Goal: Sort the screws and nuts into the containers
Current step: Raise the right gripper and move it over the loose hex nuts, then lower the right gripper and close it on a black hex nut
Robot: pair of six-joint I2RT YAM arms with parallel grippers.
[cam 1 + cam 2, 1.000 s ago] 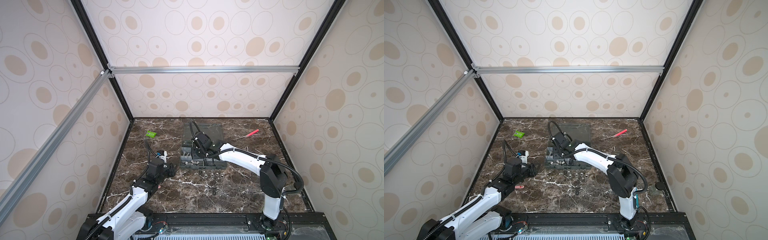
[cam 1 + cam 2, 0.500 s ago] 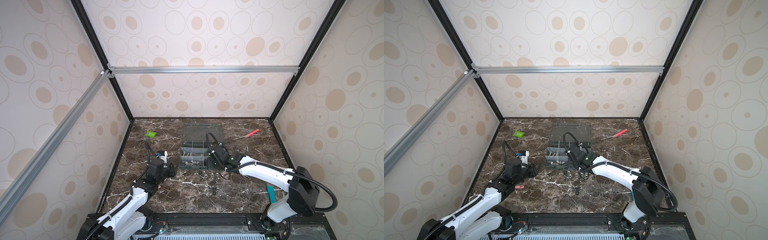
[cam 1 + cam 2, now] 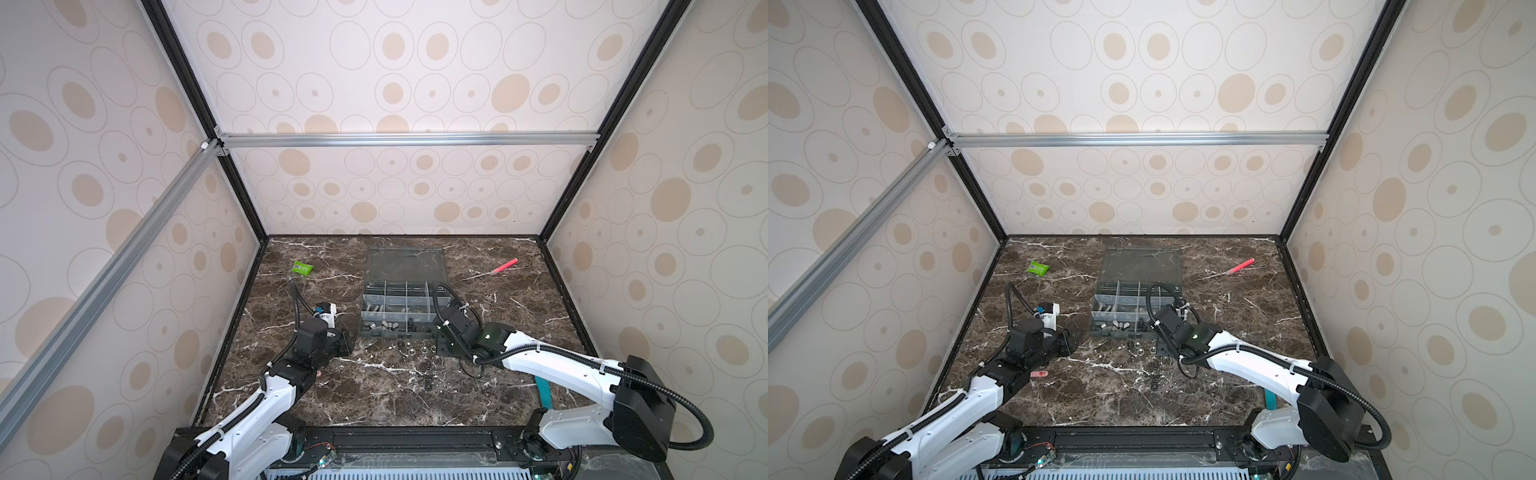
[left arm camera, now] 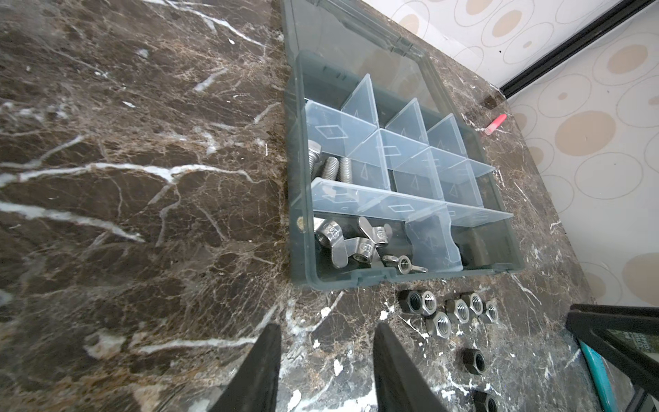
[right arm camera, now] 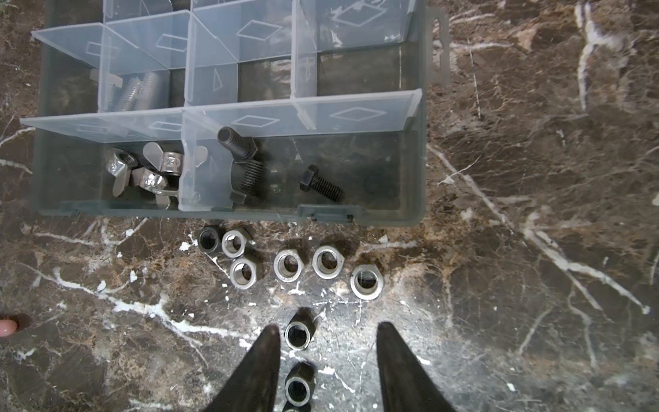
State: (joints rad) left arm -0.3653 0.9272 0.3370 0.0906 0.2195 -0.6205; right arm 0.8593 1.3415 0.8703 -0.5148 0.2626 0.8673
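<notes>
The grey organizer box (image 3: 395,331) lies open mid-table, its containers split by clear partitions. Silver screws (image 4: 331,167) lie in a middle cell, and black screws (image 5: 246,160) in a front cell. Wing nuts (image 5: 149,171) fill the front corner cell. Several silver hex nuts (image 5: 290,265) sit on the marble just before the box front, with black nuts (image 5: 299,335) nearer me. My right gripper (image 5: 326,331) hovers open over these black nuts, one lying beside its finger. My left gripper (image 4: 326,331) is open and empty over bare marble, left of the box corner.
A red pen (image 3: 503,267) lies at the back right and a green packet (image 3: 302,268) at the back left. A white object (image 3: 328,311) stands behind the left arm. A teal strip (image 3: 542,390) lies under the right arm. The box's clear lid (image 3: 405,266) lies flat behind it.
My right arm has pulled back from over the box's left cells to the loose nuts in front of the box. The left arm has stayed put.
</notes>
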